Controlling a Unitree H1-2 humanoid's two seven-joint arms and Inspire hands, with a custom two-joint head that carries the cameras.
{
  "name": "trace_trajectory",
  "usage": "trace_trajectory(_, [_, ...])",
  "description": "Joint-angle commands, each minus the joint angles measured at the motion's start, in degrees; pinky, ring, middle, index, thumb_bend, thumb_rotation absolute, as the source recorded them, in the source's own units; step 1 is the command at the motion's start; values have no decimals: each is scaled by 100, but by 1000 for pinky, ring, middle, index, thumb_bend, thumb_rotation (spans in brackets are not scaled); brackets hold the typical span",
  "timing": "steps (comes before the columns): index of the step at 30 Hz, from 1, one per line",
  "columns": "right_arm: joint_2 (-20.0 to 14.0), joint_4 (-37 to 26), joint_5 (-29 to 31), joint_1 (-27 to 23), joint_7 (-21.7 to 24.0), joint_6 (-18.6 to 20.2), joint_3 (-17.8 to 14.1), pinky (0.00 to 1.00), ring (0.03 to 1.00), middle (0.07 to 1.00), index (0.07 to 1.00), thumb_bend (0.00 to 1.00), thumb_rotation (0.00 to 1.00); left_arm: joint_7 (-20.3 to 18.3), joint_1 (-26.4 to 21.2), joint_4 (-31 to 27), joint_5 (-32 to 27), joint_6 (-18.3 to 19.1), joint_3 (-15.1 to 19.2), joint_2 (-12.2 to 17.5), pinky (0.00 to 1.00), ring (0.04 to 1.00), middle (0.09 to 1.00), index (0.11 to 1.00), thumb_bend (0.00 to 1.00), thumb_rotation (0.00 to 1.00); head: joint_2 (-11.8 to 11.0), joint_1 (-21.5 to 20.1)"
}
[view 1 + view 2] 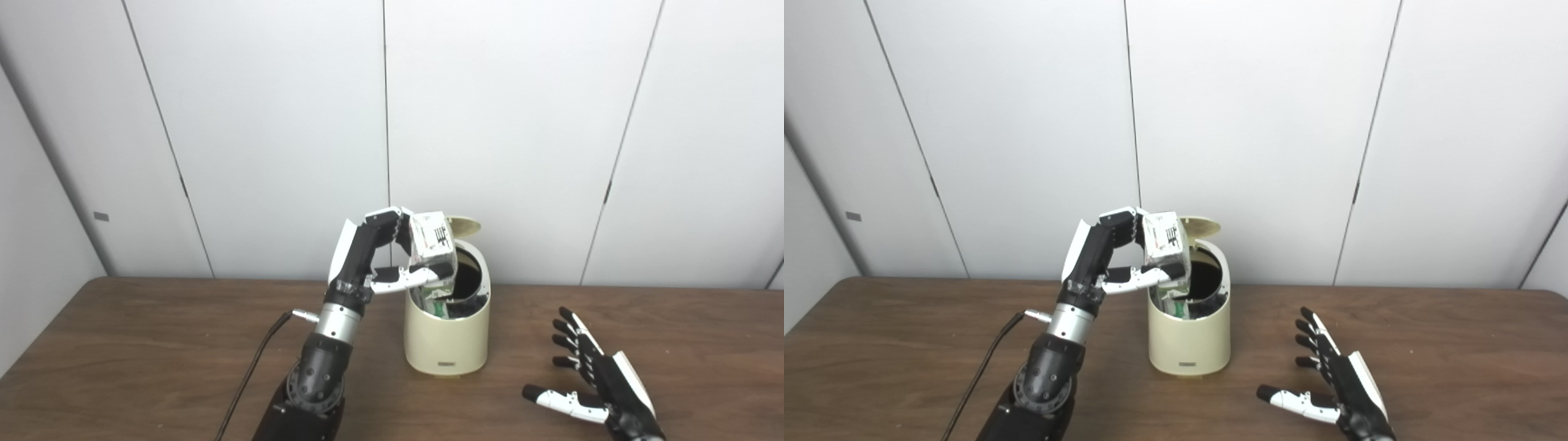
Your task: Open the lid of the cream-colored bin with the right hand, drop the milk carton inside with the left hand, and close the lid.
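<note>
The cream-colored bin [447,340] stands on the brown table, its lid [463,225] tipped up at the back and its dark inside showing. My left hand [383,257] is shut on the white milk carton [432,245], holding it tilted just above the bin's left rim. Its green-and-white reflection shows inside the opening. My right hand [588,383] rests open near the table's front right, fingers spread, apart from the bin.
The wooden table [153,343] spreads wide on both sides of the bin. A black cable [251,367] runs along my left arm. White wall panels [520,122] stand right behind the table.
</note>
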Motion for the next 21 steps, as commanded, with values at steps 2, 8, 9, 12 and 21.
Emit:
trace_trajectory(2, [-18, -95, 16, -185, -99, -288, -28, 758, 885, 927, 957, 822, 336, 277, -478, 2, 42, -284, -79, 9, 406, 436, 471, 493, 523, 0, 11, -5])
trace_trajectory(8, [4, -189, 18, -175, -101, -197, -13, 734, 882, 929, 959, 816, 327, 699, -608, 278, 119, -286, -262, -19, 419, 441, 467, 495, 523, 0, 28, -40])
trace_trajectory(9, [4, -199, 11, -175, -105, -199, -9, 746, 883, 928, 959, 817, 332, 765, -624, 318, 133, -286, -293, -24, 420, 442, 469, 493, 523, 0, 31, -47])
trace_trajectory(12, [-8, -205, -26, -172, -121, -230, -3, 760, 882, 926, 958, 815, 337, 936, -662, 455, 161, -285, -358, -56, 404, 434, 469, 493, 523, 0, 38, -71])
trace_trajectory(21, [4, -219, -22, -151, -136, -231, -29, 771, 881, 923, 957, 800, 325, 1561, -771, 770, 355, -287, -654, -41, 287, 363, 450, 497, 523, 0, 79, -66])
